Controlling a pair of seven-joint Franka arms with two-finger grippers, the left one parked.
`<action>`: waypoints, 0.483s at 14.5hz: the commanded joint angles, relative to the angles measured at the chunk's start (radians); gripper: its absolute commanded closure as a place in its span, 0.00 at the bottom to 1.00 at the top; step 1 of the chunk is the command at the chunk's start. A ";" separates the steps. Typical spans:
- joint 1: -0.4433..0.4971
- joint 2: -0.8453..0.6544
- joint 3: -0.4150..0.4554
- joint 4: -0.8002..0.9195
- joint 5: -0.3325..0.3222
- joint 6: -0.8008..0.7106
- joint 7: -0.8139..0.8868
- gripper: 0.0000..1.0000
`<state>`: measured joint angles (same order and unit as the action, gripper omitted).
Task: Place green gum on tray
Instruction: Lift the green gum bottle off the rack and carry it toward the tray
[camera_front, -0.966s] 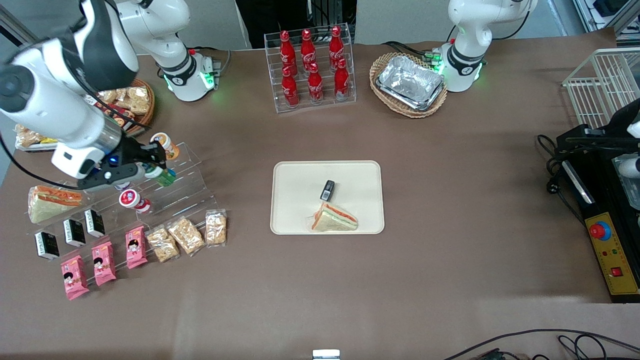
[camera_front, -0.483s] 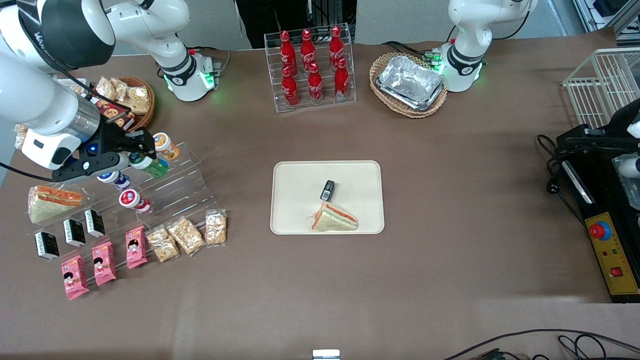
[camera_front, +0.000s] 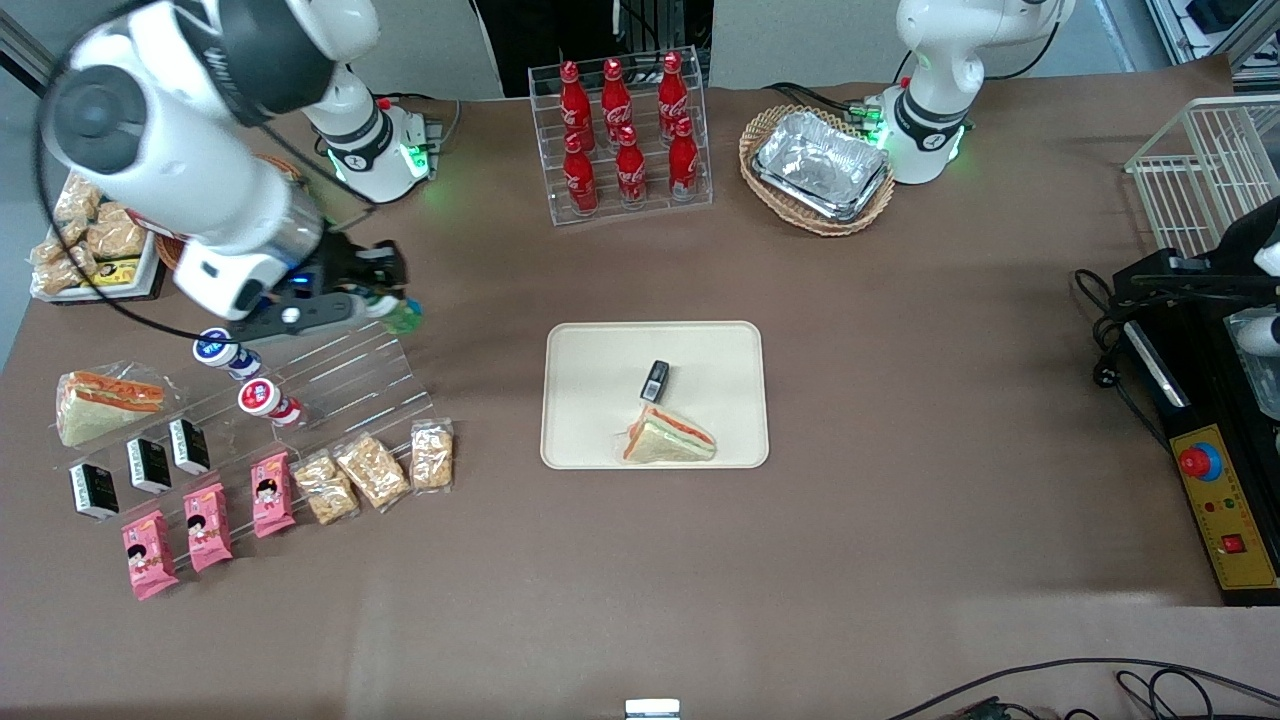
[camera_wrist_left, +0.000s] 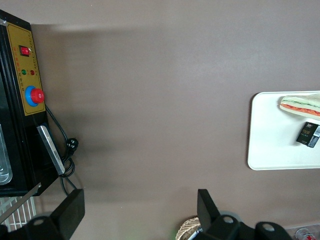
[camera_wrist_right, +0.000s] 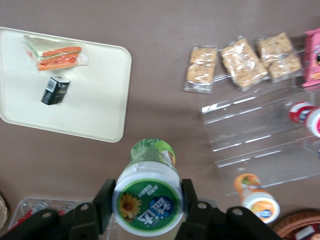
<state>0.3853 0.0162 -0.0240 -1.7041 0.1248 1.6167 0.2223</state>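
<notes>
My right gripper (camera_front: 388, 296) (camera_wrist_right: 147, 200) is shut on the green gum (camera_wrist_right: 148, 192), a small green bottle with a white-rimmed green lid bearing an orange flower mark. In the front view the green gum (camera_front: 402, 315) hangs above the brown table, just past the upper step of the clear acrylic rack (camera_front: 345, 375), between the rack and the tray. The cream tray (camera_front: 590, 420) (camera_wrist_right: 95, 107) lies flat mid-table, holding a wrapped sandwich (camera_front: 668, 438) and a small black box (camera_front: 655, 380).
An orange-lidded bottle (camera_wrist_right: 257, 199) lies on the rack. Two blue and red lidded bottles (camera_front: 222, 352) sit on it nearer the camera. Snack packets (camera_front: 372, 470), pink packs (camera_front: 205, 527) and black boxes (camera_front: 148, 464) line the rack. A cola rack (camera_front: 625, 135) and foil-tray basket (camera_front: 818, 168) stand farther away.
The gripper has lifted the green gum off the acrylic rack and carried it toward the tray; the orange-lidded bottle is now hidden under the arm in the front view.
</notes>
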 joint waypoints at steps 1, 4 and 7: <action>0.070 0.063 -0.007 0.012 0.027 0.060 0.109 0.73; 0.130 0.077 -0.007 -0.051 0.026 0.155 0.199 0.73; 0.187 0.083 -0.008 -0.150 0.026 0.294 0.264 0.73</action>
<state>0.5292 0.1082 -0.0231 -1.7647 0.1291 1.7974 0.4250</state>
